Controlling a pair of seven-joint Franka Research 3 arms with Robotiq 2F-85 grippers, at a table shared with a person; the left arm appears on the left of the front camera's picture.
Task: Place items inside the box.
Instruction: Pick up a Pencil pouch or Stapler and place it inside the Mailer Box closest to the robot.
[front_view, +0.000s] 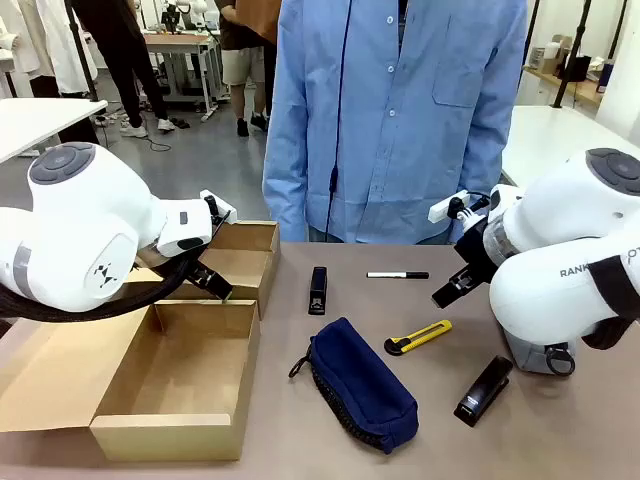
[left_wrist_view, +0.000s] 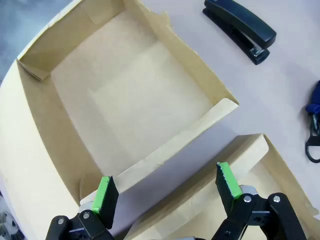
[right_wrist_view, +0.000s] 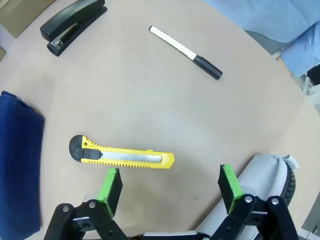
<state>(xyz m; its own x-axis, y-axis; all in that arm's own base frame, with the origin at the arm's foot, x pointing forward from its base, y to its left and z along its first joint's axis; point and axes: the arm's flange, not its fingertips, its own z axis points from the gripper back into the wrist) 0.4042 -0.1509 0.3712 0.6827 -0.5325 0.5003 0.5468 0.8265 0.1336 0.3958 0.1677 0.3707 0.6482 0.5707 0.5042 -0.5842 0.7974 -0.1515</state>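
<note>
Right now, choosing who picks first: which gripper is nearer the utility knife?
Right. The right gripper hangs open near the utility knife; the left gripper is far off, above the cardboard box.

A person (front_view: 400, 110) in a light-blue shirt stands at the brown table's (front_view: 560, 440) far edge, 2 white tables (front_view: 560, 135) behind.

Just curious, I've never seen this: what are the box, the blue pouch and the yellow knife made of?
The box looks like matte brown cardboard, with creased, folded flaps. The pouch seems navy woven fabric, soft and slumped, with a zipper. The knife appears glossy yellow plastic with a black end; its grey centre strip may be metal.
</note>
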